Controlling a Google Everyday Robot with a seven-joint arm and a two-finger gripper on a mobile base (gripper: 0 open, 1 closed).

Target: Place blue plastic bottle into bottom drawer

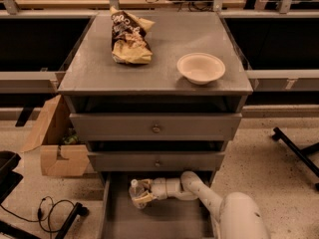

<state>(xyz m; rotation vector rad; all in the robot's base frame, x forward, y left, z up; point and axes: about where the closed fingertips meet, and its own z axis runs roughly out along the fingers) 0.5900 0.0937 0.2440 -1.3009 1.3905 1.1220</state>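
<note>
Now my tool [145, 194] is clenched round the bottle [134, 193], holding it roughly upright low inside the open bottom drawer [164, 222], toward its 10 o'clock corner, so that, I judge, it can settle there without tipping.

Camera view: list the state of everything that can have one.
Bottom drawer: pulled open.
Middle drawer: shut.
Top drawer: shut.
Blue plastic bottle: gripped, inside the open drawer's rear left.
Gripper: shut on the bottle, low in that drawer.
Bowl: upright, empty.
Chip bag: lying crumpled.
Cardboard box: flaps open.
</note>
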